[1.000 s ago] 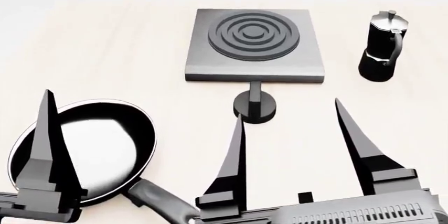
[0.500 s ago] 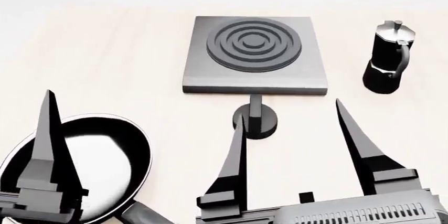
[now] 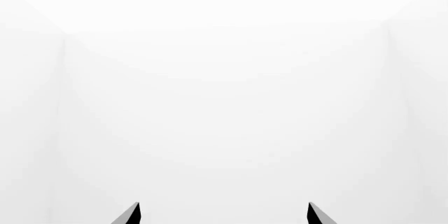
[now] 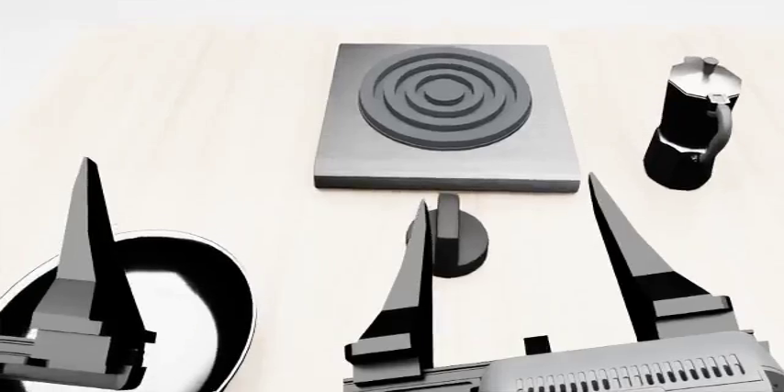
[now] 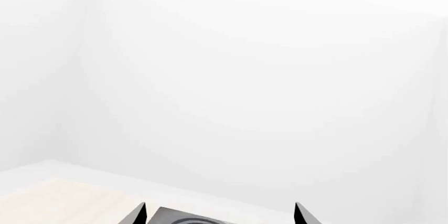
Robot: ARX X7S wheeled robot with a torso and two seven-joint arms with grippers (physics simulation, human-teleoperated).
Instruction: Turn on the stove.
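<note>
Everything on the table (image 4: 184, 117) has slid toward the camera over the last second, and the frying pan (image 4: 196, 319) now sits partly out of frame. One stove (image 4: 445, 117) lies at 12 o'clock from the right gripper (image 4: 509, 218), with its single knob (image 4: 449, 245) just in front. One moka pot (image 4: 693, 126) stands at the stove's 3 o'clock. Two grippers show: the right gripper's jaws are spread wide; the left gripper (image 4: 86, 227) shows one finger there, and both tips (image 3: 133, 214) sit well apart in its wrist view.
</note>
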